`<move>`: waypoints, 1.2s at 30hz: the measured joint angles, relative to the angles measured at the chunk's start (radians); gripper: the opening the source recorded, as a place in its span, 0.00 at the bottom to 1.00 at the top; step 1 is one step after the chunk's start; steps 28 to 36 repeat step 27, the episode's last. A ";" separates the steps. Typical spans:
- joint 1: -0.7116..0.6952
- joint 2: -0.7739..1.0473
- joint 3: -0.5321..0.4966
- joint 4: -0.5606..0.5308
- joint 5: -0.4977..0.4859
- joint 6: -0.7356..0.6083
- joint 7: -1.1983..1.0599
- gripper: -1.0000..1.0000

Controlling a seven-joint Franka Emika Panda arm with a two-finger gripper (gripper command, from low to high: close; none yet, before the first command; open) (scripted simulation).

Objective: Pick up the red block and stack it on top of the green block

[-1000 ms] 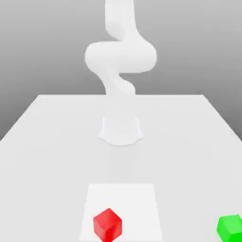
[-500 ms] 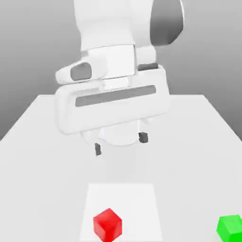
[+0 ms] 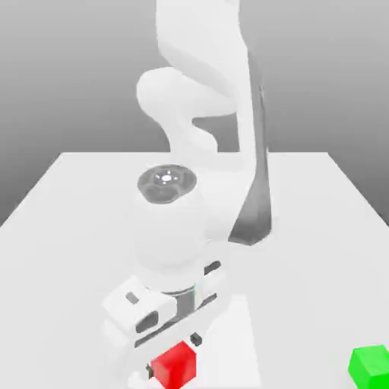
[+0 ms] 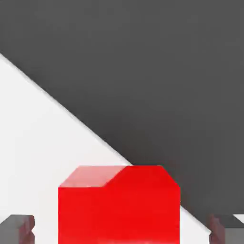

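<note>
The arm is seen bent forward and down over the white table [image 3: 61,220], with the gripper [image 3: 173,363] lowered to the red block [image 3: 176,365] near the front edge of the table, on a paler square patch [image 3: 235,334] of the surface. In the exterior view, 1 dark fingertip [image 3: 196,339] is observed just beside the block's far upper corner, and the hand body sits directly above and behind the block. In the hand view, the red block [image 4: 119,205] is seen centred between the 2 dark fingertips [image 4: 16,228], and a strip of white surface is visible between each fingertip and the block's side faces. The jaws are therefore recorded as partly open around the block, straddling it without visible contact; a firm hold cannot be confirmed. The block rests flat on the table. The green block [image 3: 370,365] is noted at the exterior view's right, near the front edge, well apart from the red block and from the gripper.
</note>
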 joint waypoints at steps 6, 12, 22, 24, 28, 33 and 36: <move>0.007 -0.023 -0.010 -0.004 -0.014 -0.020 0.010 0.00; 0.076 -0.154 0.006 0.016 -0.118 -0.166 -0.003 0.00; 0.272 -0.026 0.247 0.213 -0.255 -0.233 -0.294 0.00; 0.286 0.035 0.252 0.229 -0.271 -0.188 -0.303 1.00; 0.286 0.035 0.252 0.229 -0.271 -0.188 -0.303 1.00; 0.286 0.035 0.252 0.229 -0.271 -0.188 -0.303 1.00; 0.286 0.035 0.252 0.229 -0.271 -0.188 -0.303 1.00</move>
